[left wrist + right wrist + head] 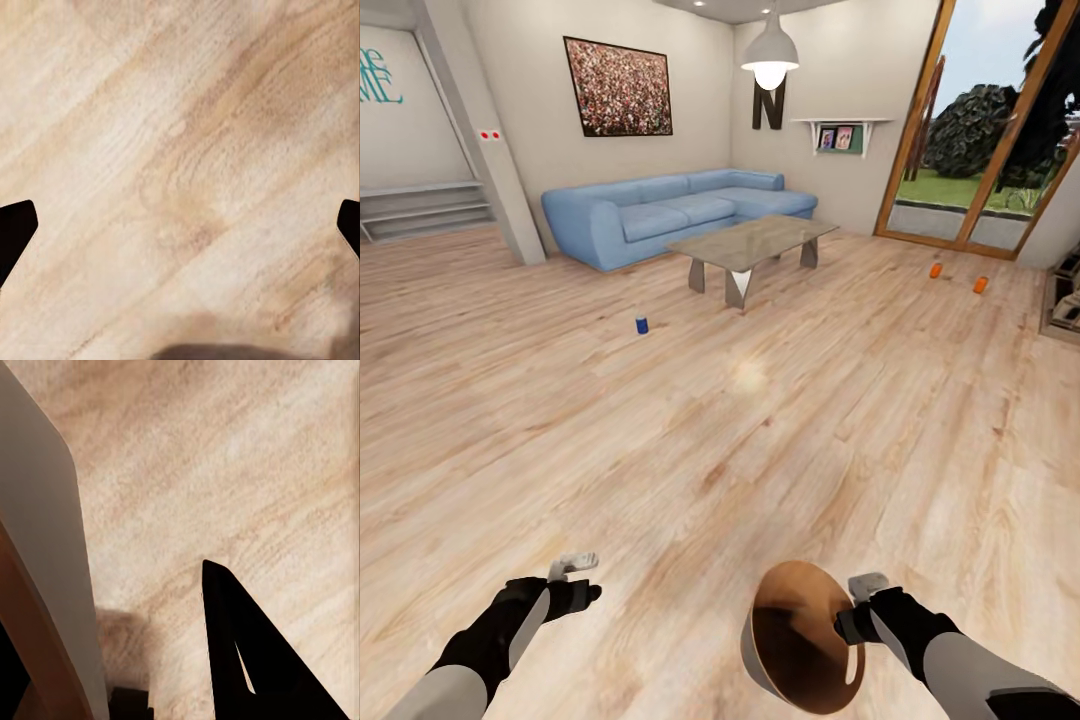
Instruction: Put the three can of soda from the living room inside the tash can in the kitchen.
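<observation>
Ahead, open wood floor (pixel 660 440) is seen up to the blue sofa (pixel 670 212) and glass surface (pixel 752 243). The tash can (pixel 800 630) is gripped at its rim by the right gripper (pixel 857 612), tipped, mouth turned upward toward the camera. Two orange soda cans (pixel 936 270) stand near the glass door (pixel 980 120), a blue can (pixel 642 323) mid-floor. The left gripper (pixel 180 225) is spread wide, empty.

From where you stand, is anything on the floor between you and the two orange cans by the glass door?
Nothing visible. Bare wood floor runs to the two orange cans. The coffee table stands left of that line. The right gripper holds the bin.
</observation>
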{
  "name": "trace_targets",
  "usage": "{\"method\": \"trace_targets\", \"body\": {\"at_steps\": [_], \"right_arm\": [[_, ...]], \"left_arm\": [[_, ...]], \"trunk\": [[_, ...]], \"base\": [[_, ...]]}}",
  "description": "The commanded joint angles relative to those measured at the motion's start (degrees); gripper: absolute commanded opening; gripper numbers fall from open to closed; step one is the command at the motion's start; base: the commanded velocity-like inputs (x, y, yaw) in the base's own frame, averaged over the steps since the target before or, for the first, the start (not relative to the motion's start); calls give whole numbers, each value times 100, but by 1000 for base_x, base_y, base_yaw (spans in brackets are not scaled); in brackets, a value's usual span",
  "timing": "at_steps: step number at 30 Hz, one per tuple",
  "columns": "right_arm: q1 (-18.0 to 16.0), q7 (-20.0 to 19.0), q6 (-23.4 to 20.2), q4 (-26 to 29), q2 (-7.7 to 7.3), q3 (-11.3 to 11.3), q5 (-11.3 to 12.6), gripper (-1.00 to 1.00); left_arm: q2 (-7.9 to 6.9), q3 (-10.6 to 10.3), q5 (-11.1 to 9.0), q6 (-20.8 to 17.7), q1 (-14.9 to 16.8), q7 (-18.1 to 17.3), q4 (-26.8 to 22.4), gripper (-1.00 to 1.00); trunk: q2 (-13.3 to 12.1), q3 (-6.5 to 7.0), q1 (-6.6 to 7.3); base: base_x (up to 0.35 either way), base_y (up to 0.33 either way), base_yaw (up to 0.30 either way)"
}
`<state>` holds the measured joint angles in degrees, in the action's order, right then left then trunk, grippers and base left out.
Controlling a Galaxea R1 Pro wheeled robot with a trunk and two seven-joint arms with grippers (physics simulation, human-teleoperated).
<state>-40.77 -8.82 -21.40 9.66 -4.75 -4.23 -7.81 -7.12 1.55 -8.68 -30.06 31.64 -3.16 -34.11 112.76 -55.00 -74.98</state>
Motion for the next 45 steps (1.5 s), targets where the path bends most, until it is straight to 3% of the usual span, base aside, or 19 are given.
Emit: {"method": "trace_targets", "body": {"at_steps": [1, 14, 21, 45], "right_arm": [[-2, -35, -4, 14, -10, 35, 70, -100], [45, -45, 5, 16, -124, 43, 67, -100], [224, -60, 290, 48, -306, 56, 113, -100], [245, -49, 356, 88, -282, 89, 148, -100]], "left_arm": [[0, 0, -1, 0, 0, 0, 0, 100], [0, -2, -2, 0, 0, 0, 0, 100], [0, 0, 0, 65, 0, -3, 2, 100], [0, 1, 7, 167, 0, -39, 4, 100]], "trunk": [[0, 0, 0], [0, 0, 0], [0, 0, 0], [0, 0, 0]], "base": [[260, 0, 0], [259, 0, 0], [281, 80, 0], [281, 209, 0]]}}
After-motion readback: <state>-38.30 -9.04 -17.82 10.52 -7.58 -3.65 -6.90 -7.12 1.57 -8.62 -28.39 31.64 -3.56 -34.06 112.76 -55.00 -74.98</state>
